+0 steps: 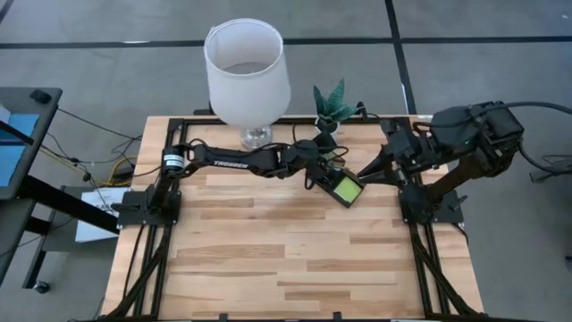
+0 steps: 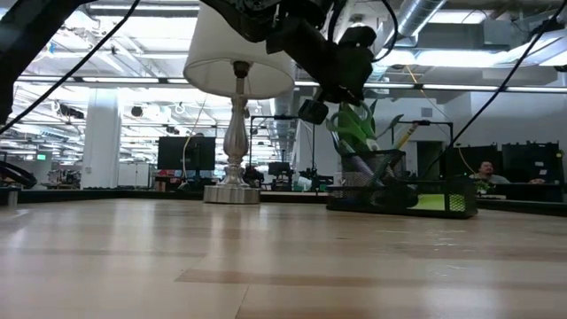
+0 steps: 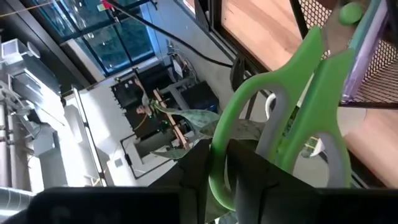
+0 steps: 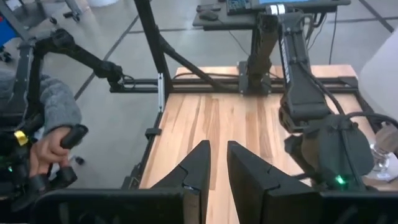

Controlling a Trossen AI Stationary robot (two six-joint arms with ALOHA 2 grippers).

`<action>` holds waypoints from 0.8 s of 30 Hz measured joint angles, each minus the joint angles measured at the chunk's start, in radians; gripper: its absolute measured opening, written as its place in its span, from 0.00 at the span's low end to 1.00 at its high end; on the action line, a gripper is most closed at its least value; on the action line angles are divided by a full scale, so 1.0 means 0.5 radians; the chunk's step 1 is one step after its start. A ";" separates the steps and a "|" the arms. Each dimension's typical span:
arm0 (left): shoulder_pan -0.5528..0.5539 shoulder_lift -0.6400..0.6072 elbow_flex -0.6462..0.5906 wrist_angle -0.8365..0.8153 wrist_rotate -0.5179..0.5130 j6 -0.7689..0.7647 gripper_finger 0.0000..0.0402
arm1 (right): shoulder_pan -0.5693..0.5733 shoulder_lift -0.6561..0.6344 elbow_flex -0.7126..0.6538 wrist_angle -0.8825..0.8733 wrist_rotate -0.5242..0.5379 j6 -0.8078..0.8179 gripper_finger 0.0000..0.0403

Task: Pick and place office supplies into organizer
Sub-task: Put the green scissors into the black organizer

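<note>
The green-handled scissors [image 3: 298, 81] [image 2: 354, 128] stand tilted, their blade end down inside the raised mesh back section of the black organizer [image 2: 452, 202] [image 1: 331, 182]. The organizer sits slightly right of the table's centre. A lime sticky-note pad [image 1: 347, 190] lies in its low tray, and pens and a yellow pencil [image 2: 403, 133] stick up from the back section. My left gripper [image 1: 319, 172] [image 3: 219, 158] reaches in from the left and is shut on the scissors. My right gripper [image 4: 216, 152] [image 1: 366, 170] waits above the table's right side, its fingers a narrow gap apart with nothing between. My left gripper pinches one green handle loop [image 3: 217, 171] of the scissors between its two fingers. The fingers come from the table's left, slanting slightly down. The scissors lean with the handles up at the gripper. Their blades are hidden in the organizer's mesh compartment [image 3: 379, 68].
A white-shaded lamp [image 1: 246, 67] on a silver base stands at the far edge, left of the organizer. A small potted plant [image 1: 332, 103] stands just behind the organizer. Bare wood [image 1: 286, 259] fills the near half of the table. A person's hand [image 4: 53, 149] holds a controller beyond the table's edge.
</note>
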 joint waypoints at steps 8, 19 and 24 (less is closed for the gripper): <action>0.004 0.000 0.000 -0.038 -0.049 -0.186 0.11 | 0.000 0.000 0.000 -0.093 0.001 0.000 0.12; 0.011 0.000 0.000 -0.068 -0.018 -0.150 0.29 | 0.006 0.000 0.000 -0.153 0.003 -0.002 0.12; 0.010 0.000 0.000 -0.060 0.005 -0.196 0.41 | -0.024 0.007 0.000 -0.147 0.006 -0.054 0.12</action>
